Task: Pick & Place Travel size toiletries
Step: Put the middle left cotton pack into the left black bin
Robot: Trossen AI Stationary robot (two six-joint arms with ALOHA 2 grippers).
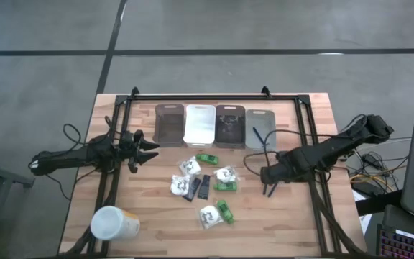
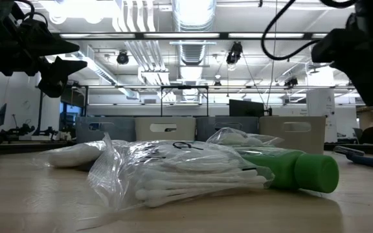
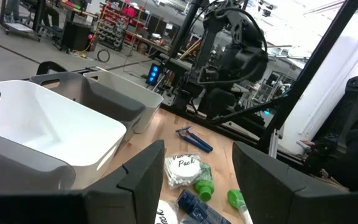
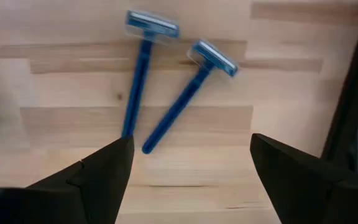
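Note:
The travel size toiletries lie in a loose cluster mid-table: white round packets (image 1: 189, 167), green bottles (image 1: 207, 158) and flat black sachets (image 1: 198, 187). A bag of cotton swabs (image 2: 186, 171) and a green bottle (image 2: 296, 169) fill the low view. Two blue razors (image 4: 138, 81) (image 4: 188, 99) lie on the wood right of the cluster. My right gripper (image 4: 191, 168) hangs open above them, pointing down, touching nothing; in the high view it stands at the cluster's right (image 1: 268, 181). My left gripper (image 1: 146, 151) waits open and level at the table's left.
Four small bins stand in a row at the far side: dark (image 1: 169, 124), white (image 1: 200, 124), dark (image 1: 230, 126), grey (image 1: 260, 129). A white-and-yellow cup (image 1: 113, 223) lies at the near left corner. A black frame (image 1: 214, 97) rims the table's far edge and sides.

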